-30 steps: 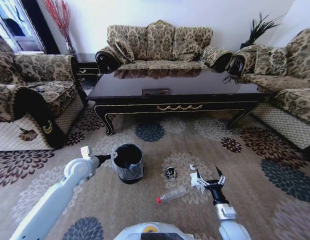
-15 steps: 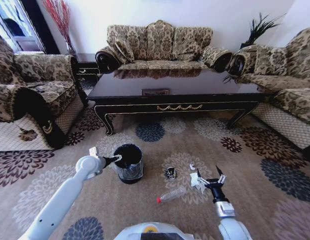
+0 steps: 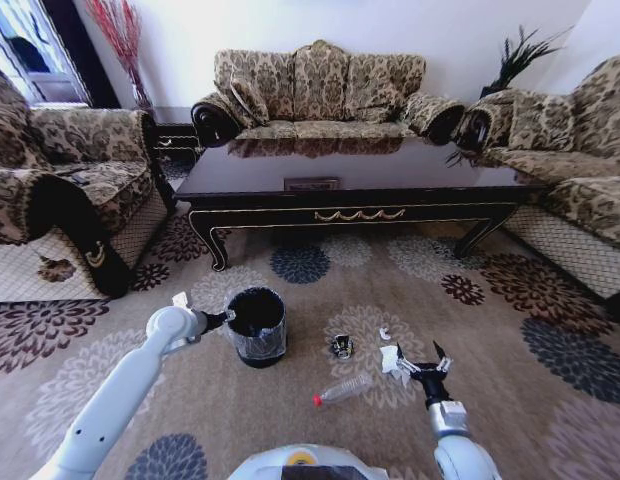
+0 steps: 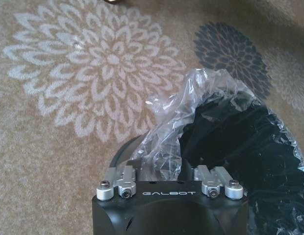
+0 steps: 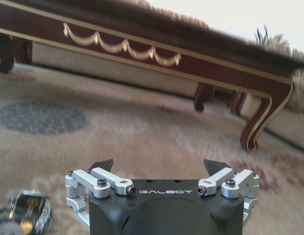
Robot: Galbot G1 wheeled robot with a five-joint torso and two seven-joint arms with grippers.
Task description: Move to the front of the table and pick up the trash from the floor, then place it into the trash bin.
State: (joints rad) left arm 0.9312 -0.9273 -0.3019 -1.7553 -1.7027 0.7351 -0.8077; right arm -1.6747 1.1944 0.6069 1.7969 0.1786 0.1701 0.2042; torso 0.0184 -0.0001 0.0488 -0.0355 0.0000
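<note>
Right end effector lowered; bottle lies flat, cap toward robot's left.

One long low coffee table of glossy dark wood stands at twelve o'clock, and one small round black bin with a shiny plastic liner sits on the carpet at about ten o'clock from the litter. Four pieces of trash lie on the floor: one clear plastic bottle with a red cap at six o'clock, one small dark-and-silver crushed item at the middle, and one crumpled white paper piece at three o'clock, with one small white scrap just beyond it. Three patterned upholstered seats ring the table, one sofa at twelve o'clock, one at nine and one at three.
</note>
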